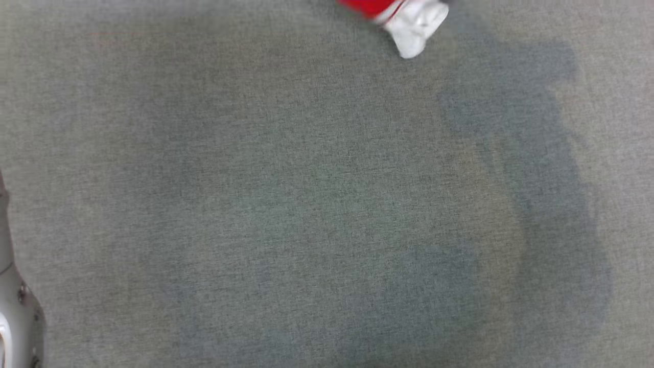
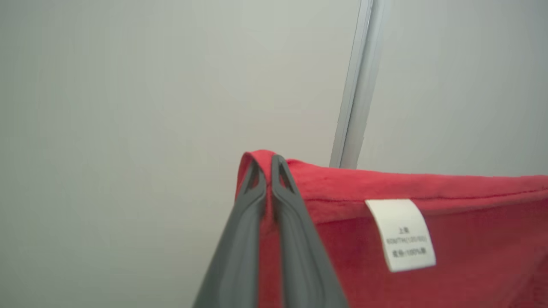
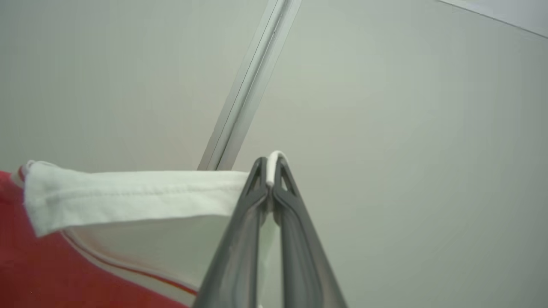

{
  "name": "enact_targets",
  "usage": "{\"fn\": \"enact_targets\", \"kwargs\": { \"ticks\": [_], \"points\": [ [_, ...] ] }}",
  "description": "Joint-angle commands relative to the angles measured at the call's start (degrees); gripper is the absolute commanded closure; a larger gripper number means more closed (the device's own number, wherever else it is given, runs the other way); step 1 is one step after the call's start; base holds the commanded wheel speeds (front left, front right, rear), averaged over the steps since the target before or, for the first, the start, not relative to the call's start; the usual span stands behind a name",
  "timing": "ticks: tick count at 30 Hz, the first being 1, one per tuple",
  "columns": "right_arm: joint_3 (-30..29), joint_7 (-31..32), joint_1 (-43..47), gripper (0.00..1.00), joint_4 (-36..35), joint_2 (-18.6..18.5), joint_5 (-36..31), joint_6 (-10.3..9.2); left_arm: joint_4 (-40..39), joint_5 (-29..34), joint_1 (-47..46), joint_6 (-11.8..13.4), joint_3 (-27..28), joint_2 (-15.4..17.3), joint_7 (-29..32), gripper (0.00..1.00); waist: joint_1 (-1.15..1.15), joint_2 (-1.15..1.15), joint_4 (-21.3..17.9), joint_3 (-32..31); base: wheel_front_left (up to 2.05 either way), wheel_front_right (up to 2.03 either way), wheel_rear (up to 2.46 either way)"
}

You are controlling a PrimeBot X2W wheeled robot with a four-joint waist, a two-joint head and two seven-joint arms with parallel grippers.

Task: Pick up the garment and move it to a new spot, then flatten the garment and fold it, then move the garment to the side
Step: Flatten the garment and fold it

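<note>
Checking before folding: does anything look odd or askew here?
Nothing looks torn or askew. The left tool and right tool each pinch an edge of the garment. One oddity: its label shows, so it may be inside out.

garment (image 1: 415,24) over the surface's (image 1: 306,204) far part.

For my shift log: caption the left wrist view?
Left gripper shut on the red garment's edge, white label nearby.
</note>
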Motion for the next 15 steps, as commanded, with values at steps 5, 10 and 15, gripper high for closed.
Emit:
{"fn": "enact_targets", "kwargs": {
  "ticks": [5, 10, 15],
  "points": [
    [0.4, -3.9, 0.4, 1.00, 0.8, -3.5, -1.1, -0.02, 2.0, 0.2, 0.1, -1.4, -4.6, 1.0, -6.5, 1.00, -0.01, 0.00, 1.0, -2.3, 0.00, 0.00, 0.00],
    [2.0, -4.4, 8.7, 1.00, -0.8, -5.3, 0.2, -0.02, 3.9, -0.6, 6.2, -1.7, -6.6, 1.4, -10.1, 1.00, -0.01, 0.00, 1.2, -3.4, 0.00, 0.00, 0.00],
    [2.6, -3.8, 25.9, 1.00, -1.7, -3.7, 4.5, -0.02, 9.0, -1.0, 18.9, -1.2, -8.6, 0.4, -13.4, 1.00, -0.01, 0.00, 1.0, -5.9, 0.00, 0.00, 0.00]
  ]
}}
